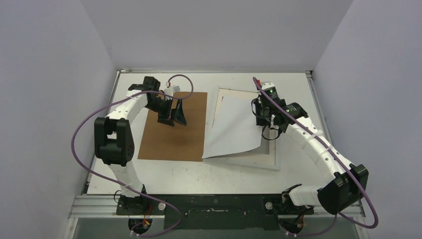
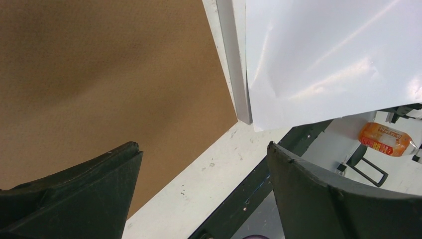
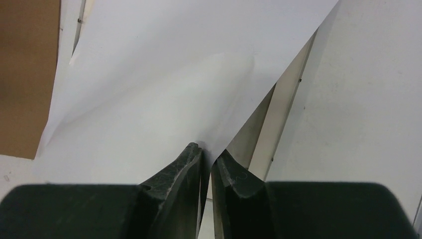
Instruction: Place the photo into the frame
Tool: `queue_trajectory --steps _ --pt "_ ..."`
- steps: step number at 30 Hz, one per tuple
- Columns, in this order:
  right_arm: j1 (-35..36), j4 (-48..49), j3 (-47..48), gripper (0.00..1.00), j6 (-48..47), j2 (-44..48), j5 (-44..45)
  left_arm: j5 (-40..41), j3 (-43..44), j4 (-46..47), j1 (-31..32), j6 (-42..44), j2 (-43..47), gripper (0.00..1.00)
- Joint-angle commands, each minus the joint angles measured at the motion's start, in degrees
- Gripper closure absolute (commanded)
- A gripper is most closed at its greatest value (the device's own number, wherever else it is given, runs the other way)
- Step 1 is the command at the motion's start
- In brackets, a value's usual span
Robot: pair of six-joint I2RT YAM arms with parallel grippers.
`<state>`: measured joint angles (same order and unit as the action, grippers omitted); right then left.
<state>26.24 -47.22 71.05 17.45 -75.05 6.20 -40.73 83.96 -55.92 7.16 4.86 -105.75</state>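
The photo [image 1: 234, 127] lies white back up, bowed, across the frame [image 1: 246, 162], which rests flat on the table's right half. My right gripper [image 1: 261, 122] is at the photo's right edge. In the right wrist view its jaws [image 3: 209, 149] are closed to a thin slit on that edge of the photo [image 3: 164, 89], which is lifted above the frame's border [image 3: 278, 124]. My left gripper [image 1: 173, 119] hovers wide open over the brown backing board [image 1: 174, 129], holding nothing. In its wrist view the left gripper [image 2: 201, 145] looks down on the board [image 2: 99, 74], the frame's edge [image 2: 234, 64] and the photo [image 2: 323, 59].
The backing board lies just left of the frame, its right edge next to the photo's left edge. A black rail [image 1: 214, 204] runs along the table's near edge. An orange bottle [image 2: 385, 139] shows below the table. Grey walls close in on three sides.
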Motion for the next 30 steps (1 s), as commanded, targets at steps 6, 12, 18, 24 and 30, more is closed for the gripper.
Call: queue_trajectory --steps 6,12,18,24,30 --pt "-0.05 -1.47 -6.14 0.68 2.46 0.76 -1.36 0.45 1.53 0.18 0.39 0.16 1.91 0.04" --pt "-2.11 3.23 -15.87 0.71 12.21 5.76 -0.71 0.90 2.12 -0.21 0.44 0.27 2.13 0.03" --pt "-2.23 1.21 -17.70 0.75 13.34 4.83 0.75 1.27 2.84 -1.14 0.65 0.69 2.31 0.03" --pt "-1.91 -2.49 -19.02 0.64 15.64 4.63 -3.00 1.53 2.62 -1.22 0.82 0.84 2.91 0.03" --pt "-2.09 -2.61 -24.15 0.62 21.02 12.21 -7.36 2.14 2.94 -1.43 1.19 0.95 2.74 0.03"
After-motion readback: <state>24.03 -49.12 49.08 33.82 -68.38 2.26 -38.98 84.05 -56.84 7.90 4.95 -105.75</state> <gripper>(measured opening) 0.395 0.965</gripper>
